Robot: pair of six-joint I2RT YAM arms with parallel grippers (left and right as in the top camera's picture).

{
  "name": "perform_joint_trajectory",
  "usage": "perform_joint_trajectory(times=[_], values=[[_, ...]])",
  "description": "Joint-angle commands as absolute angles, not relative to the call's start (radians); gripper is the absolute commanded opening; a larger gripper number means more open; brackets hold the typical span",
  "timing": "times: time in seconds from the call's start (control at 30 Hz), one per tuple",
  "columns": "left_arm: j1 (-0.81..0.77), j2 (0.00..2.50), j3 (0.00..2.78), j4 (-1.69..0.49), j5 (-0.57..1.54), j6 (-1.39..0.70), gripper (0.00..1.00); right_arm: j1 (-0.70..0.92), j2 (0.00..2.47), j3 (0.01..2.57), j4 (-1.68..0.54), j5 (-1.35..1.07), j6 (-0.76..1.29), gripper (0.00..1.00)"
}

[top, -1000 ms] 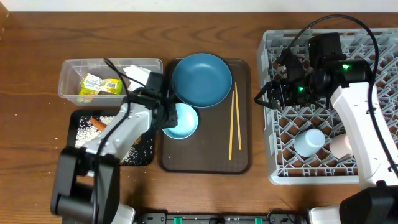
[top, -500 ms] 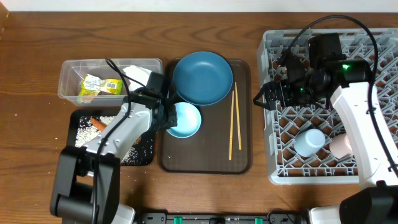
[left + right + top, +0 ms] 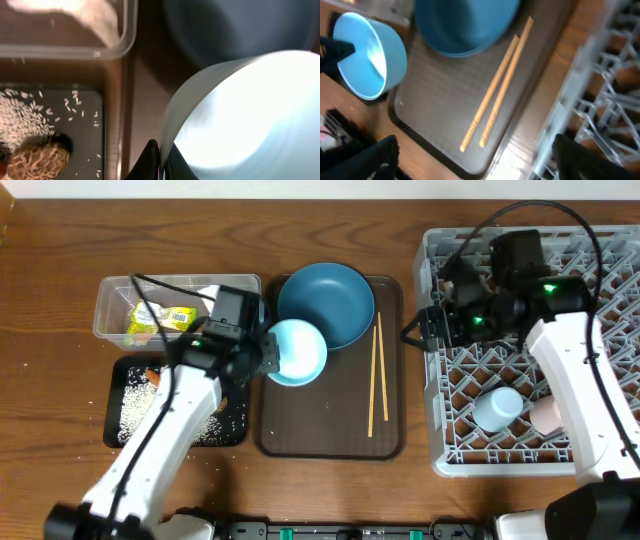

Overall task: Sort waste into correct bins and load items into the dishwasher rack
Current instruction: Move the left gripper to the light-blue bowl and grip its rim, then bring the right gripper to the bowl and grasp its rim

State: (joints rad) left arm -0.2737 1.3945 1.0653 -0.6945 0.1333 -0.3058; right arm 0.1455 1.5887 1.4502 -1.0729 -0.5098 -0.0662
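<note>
A wooden desk [image 3: 50, 430] fills almost the whole overhead view. Its top is a warm mid-brown with long grain lines running left to right, darker streaks among them. Along the far edge runs a narrow pale strip [image 3: 300, 188], too thin to tell whether it is wall or floor. At the far left corner a small tan shape [image 3: 5, 210] is cut off by the frame. The light is even and soft, with faint shadows and a pale sheen on the wood.
</note>
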Motion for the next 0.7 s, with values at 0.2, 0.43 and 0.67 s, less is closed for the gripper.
perform_joint_trajectory(times=[0.2, 0.43, 0.67], values=[[-0.340, 1.357, 1.131, -0.710, 0.157, -0.300, 0.06, 0.347, 1.591, 1.464, -0.877, -0.489, 0.057, 0.73], [-0.361, 1.357, 1.131, -0.710, 0.157, -0.300, 0.06, 0.511, 1.617, 1.463, -0.795, -0.260, 0.104, 0.71], [-0.361, 1.357, 1.131, -0.710, 0.157, -0.300, 0.06, 0.591, 1.679, 1.463, -0.781, -0.180, 0.105, 0.53]])
